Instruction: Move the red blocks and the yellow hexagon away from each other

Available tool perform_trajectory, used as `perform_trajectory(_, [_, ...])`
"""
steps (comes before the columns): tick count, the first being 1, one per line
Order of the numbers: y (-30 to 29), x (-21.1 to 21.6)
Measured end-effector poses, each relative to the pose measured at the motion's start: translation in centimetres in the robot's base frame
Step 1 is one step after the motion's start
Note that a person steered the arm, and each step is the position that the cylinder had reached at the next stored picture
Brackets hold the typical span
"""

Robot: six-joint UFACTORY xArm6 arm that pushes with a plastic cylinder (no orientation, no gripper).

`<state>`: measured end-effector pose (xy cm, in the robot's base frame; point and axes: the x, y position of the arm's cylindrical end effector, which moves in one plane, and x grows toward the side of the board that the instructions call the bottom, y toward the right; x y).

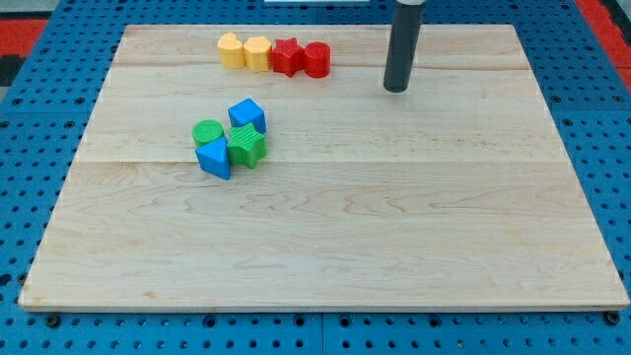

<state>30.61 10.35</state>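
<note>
Near the view's top, left of centre, a row of blocks touches side by side: a yellow block (pixel 231 49), a yellow hexagon (pixel 257 53), a red star-shaped block (pixel 287 56) and a red cylinder (pixel 316 60). The yellow hexagon touches the red star. My tip (pixel 396 89) is at the end of the dark rod, on the board to the right of the red cylinder, about a block's width or two away, not touching any block.
A cluster sits left of centre: a green cylinder (pixel 207 133), a blue cube (pixel 247 115), a green star-shaped block (pixel 246 147) and a blue block (pixel 214 158). The wooden board (pixel 325 247) lies on a blue pegboard (pixel 30 148).
</note>
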Motion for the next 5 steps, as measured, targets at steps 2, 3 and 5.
perform_trajectory(2, [-2.0,-11.2])
perform_trajectory(3, [-5.4,-11.2])
perform_trajectory(5, [-22.6,-11.3])
